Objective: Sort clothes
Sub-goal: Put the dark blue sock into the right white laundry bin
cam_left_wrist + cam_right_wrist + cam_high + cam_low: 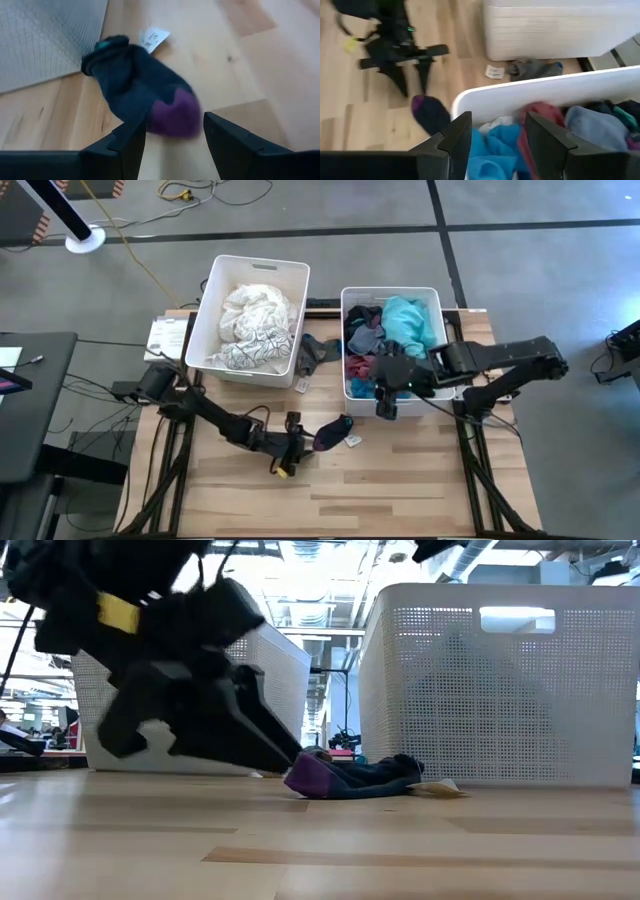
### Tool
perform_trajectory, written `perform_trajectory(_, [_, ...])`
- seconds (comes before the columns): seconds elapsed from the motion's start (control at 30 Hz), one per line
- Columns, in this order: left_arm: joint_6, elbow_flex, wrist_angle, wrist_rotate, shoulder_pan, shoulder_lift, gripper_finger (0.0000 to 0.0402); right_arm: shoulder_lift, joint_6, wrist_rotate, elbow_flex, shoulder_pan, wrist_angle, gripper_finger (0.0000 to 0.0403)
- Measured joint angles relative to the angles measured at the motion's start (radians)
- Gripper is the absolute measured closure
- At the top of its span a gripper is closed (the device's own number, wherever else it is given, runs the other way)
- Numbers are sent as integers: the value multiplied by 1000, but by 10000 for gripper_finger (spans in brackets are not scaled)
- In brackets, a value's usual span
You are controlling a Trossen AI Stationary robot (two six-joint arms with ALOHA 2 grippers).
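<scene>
Left gripper (174, 142), jaws spread, is low on the table (420, 490) facing the purple-toed dark sock (145, 95) near mid-table, presumably to pinch it; right gripper (495, 145), also spread, hovers over the right bin's (350, 392) near edge.

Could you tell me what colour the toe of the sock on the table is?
Purple; the sock is otherwise dark navy. The left wrist view shows it best.

Dark arms (225, 420), yellow marking (118, 612)

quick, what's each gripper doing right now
Left gripper: open, fingers either side of the purple toe of the dark navy fabric sock on the table.
Right gripper: open, holding nothing.
</scene>
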Motion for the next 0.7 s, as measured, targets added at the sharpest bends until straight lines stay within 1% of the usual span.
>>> perform_trajectory(0.17, [-31,27,-6,58,34,38,207,4,1,7,0,72,1,205])
perform_trajectory(0.3, [-37,48,-8,60,47,61,208,23,14,70,-1,128,-1,205])
perform_trajectory(0.37, [-30,52,-9,60,53,64,216,41,23,85,-3,148,5,205])
perform_trajectory(0.43, [-29,52,-5,60,61,63,232,60,25,96,-3,163,1,205])
perform_trajectory(0.53, [-30,52,-8,60,73,63,266,101,27,99,-3,182,0,205])
perform_trajectory(0.63, [-25,52,-6,61,80,63,312,145,27,99,-3,193,1,205])
perform_trajectory(0.7, [-12,52,-6,81,83,63,347,174,27,99,-3,202,-1,205])
